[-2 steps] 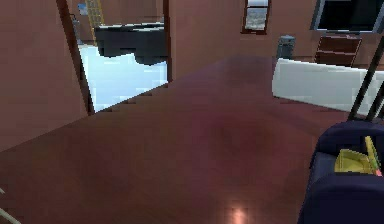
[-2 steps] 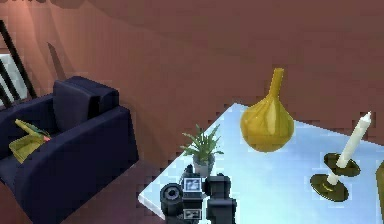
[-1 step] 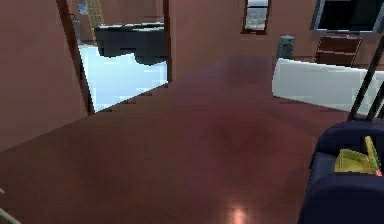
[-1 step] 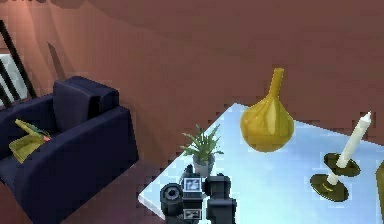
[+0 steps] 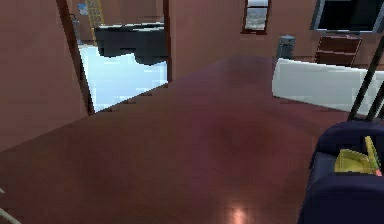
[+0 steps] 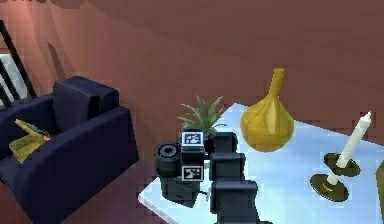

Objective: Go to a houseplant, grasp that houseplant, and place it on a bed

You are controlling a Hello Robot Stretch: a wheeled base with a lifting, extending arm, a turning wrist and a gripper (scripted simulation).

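A houseplant (image 6: pixel 203 110) with spiky green leaves stands at the left edge of a pale table (image 6: pixel 300 185) in the arm side view. The arm (image 6: pixel 236 200) rises from the bottom edge to the table's near corner. Its two white marker squares sit just below the plant's leaves. The gripper (image 6: pixel 163 172) is the dark body to the left of the squares, at the table's corner. With the plant and the table right behind it, I cannot tell whether it holds anything.
A yellow vase (image 6: pixel 268 118) and a candle in a holder (image 6: pixel 340 165) share the table. A navy armchair (image 6: pixel 70 145) carries a yellow object (image 6: pixel 28 142). Ahead lie dark red floor (image 5: pixel 180 140), a doorway (image 5: pixel 120 60), a white furniture piece (image 5: pixel 320 85) and a television (image 5: pixel 350 14).
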